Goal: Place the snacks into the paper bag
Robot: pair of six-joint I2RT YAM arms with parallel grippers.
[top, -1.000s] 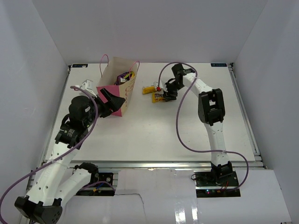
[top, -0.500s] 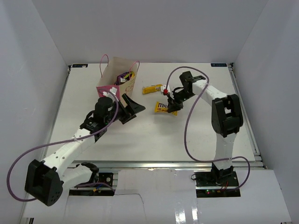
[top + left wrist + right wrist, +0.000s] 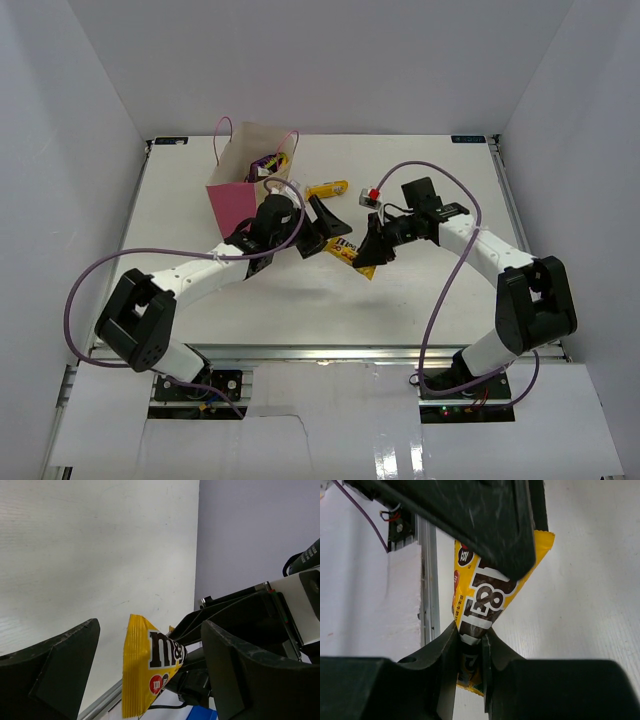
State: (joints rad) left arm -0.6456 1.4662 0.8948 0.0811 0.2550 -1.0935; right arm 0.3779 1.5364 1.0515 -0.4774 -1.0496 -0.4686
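Observation:
My right gripper point(image 3: 368, 252) is shut on one end of a yellow candy packet point(image 3: 347, 251), holding it above the table centre. In the right wrist view the packet point(image 3: 485, 595) is pinched between my right gripper's point(image 3: 470, 636) fingers. My left gripper point(image 3: 325, 232) is open, its jaws on either side of the packet's free end. The left wrist view shows the packet point(image 3: 145, 665) in the gap of my left gripper point(image 3: 150, 630), touching neither finger. The pink paper bag point(image 3: 232, 205) stands upright at the back left with a purple chip bag point(image 3: 265, 160) inside. Another yellow packet point(image 3: 327, 189) lies beside the bag.
White walls enclose the table point(image 3: 300, 300) on three sides. A metal rail point(image 3: 427, 580) runs along the near edge. Purple cables point(image 3: 440, 300) loop from both arms over the table. Both arms reach inward and meet near the middle.
My right gripper shut on a yellow packet, lifted it and carried it toward the table centre. My left arm swung away from the paper bag and brought its open jaws around the packet.

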